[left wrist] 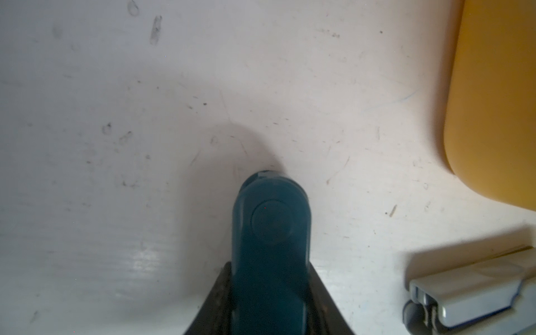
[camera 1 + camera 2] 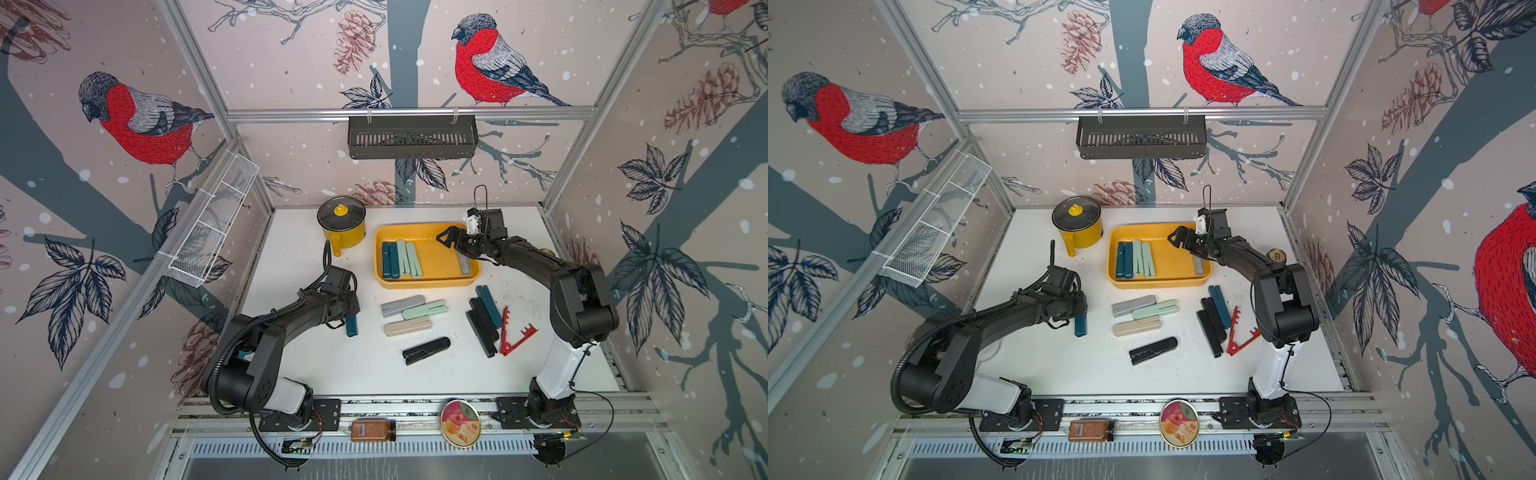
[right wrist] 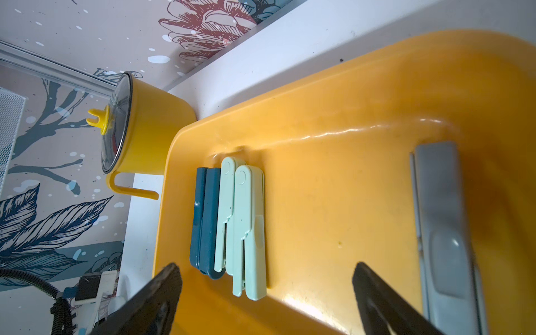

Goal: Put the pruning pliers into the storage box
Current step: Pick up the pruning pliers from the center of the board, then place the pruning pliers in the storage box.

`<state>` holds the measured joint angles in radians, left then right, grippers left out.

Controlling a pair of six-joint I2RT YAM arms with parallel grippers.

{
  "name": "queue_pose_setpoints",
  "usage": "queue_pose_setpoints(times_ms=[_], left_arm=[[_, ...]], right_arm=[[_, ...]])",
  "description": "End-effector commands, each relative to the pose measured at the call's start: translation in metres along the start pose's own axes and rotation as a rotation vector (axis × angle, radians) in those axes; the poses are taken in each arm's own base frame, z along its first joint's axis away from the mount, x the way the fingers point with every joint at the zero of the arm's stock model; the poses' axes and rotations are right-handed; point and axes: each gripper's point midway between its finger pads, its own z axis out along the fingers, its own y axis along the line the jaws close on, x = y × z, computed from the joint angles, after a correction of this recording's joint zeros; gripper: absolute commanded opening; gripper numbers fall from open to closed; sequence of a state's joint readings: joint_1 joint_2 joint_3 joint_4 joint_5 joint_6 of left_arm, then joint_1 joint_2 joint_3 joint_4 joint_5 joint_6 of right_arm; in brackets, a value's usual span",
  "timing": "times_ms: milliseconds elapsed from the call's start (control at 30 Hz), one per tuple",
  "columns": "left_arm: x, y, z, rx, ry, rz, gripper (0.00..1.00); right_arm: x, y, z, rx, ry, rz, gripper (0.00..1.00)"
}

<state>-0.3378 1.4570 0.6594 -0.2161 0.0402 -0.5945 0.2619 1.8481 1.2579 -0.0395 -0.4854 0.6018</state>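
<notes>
The left pincer [image 1: 271, 268] is clamped narrow on the teal pliers [image 1: 271, 220] near the counter's [image 2: 332, 365] left edge. It grips across the slim width, ready to lift. The right pincer [image 3: 266, 266] hangs wide and empty over the yellow box [image 2: 428, 283] — a row of four pliers [image 2: 402, 259] lies flat inside.

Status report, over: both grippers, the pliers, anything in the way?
Left gripper shut on teal pliers. Right gripper open, empty, above storage box. Five pliers in box. Right arm may crowd the drop.

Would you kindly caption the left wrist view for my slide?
A teal plier gripped by the left gripper, the yellow box nearby.
</notes>
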Motion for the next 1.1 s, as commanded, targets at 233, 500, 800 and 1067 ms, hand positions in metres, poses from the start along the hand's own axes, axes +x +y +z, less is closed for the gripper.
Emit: queue_pose_setpoints(times_ms=[233,500,800,1067], left_arm=[[-0.038,-0.030,-0.039,0.096,-0.122,0.005,0.17],[-0.092,-0.086,-0.080,0.211,-0.234,0.101,0.16],[-0.136,-0.203,-0.069,0.319,-0.252,0.276,0.15],[-0.143,-0.298,0.000,0.342,-0.152,0.382,0.14]], right_arm=[[-0.016,0.007,-0.017,-0.017,-0.062,-0.035,0.93],[-0.025,-0.007,-0.038,0.019,-0.106,-0.032,0.93],[-0.033,-0.037,-0.074,0.085,-0.176,-0.005,0.93],[-0.026,-0.076,-0.107,0.155,-0.224,0.047,0.94]])
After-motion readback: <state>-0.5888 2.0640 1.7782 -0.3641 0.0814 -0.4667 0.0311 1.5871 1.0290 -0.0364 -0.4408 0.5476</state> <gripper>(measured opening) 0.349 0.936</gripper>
